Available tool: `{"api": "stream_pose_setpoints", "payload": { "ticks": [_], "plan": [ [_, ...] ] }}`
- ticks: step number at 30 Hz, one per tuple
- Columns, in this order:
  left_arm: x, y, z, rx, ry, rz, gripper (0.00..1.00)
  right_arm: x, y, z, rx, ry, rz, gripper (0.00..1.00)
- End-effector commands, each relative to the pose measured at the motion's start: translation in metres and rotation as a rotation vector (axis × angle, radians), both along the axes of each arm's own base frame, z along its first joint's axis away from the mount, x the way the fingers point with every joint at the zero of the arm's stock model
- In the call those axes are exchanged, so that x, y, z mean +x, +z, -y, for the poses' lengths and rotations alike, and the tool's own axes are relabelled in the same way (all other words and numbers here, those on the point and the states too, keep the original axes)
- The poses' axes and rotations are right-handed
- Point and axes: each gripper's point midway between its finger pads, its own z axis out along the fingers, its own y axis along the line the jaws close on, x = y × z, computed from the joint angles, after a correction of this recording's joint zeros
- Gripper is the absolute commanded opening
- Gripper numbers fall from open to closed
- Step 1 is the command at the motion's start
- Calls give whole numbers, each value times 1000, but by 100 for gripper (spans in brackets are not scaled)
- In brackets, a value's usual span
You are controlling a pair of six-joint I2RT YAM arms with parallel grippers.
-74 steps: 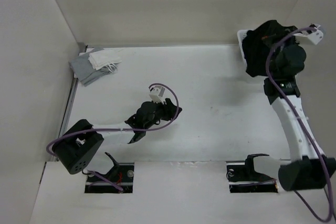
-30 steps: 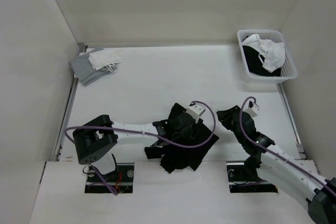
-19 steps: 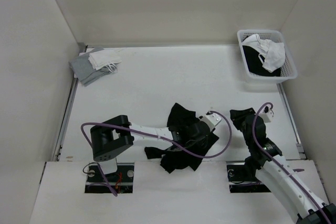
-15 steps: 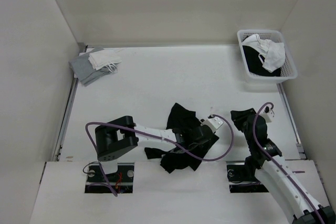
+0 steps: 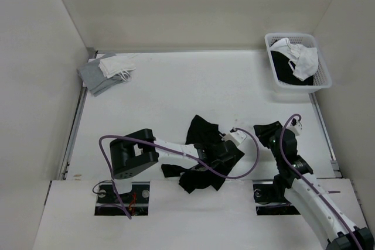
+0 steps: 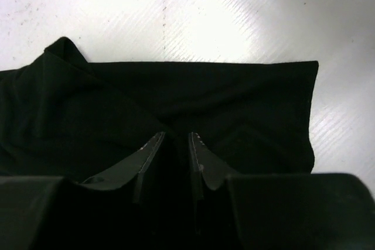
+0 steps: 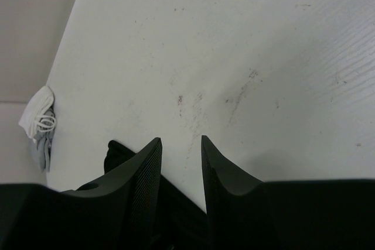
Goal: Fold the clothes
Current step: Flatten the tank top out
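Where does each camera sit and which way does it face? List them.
Top external: overhead behind the bases, looking down on the table; both arms show.
Left wrist: close above the black shirt, looking down; own fingers show.
Right wrist: low, facing across the table toward the folded pile; own fingers show.
Shared: top and right wrist both see that pile.

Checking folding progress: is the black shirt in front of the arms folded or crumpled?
Crumpled. The black shirt lies in an irregular bunched heap, with uneven flaps jutting out at odd angles and no straight folded edges.
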Motion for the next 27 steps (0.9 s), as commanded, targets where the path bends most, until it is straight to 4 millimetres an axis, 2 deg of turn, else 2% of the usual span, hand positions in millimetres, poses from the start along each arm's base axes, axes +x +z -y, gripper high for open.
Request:
{"api": "stream_pose_setpoints", "payload": {
  "ticks": [1,4,7,10,19,23,25,26,27],
  "plan": [
    [7,20,12,-60,22,17,19,7,9,-3,6,8,44,38],
    [7,21,10,-63,27,18,20,7,6,-4,2,12,33,40],
    [6,19,8,-61,27,16,27,7,6,-4,2,13,31,44],
    [5,17,9,-59,21,11,27,6,2,-4,0,13,25,46],
    [8,26,0,-75,56,12,5,5,-3,-4,-5,16,9,48],
    [13,56,-13,-122,97,36,3,3,-13,-6,-27,36,-32,52],
    [24,91,-32,-196,140,61,2,-1,-20,-21,-21,97,-72,56],
    [28,100,-39,-217,155,67,2,-2,-22,-28,-24,124,-89,56],
    [36,117,-54,-261,190,74,2,-4,-24,-35,-32,152,-107,56]
  ]
}}
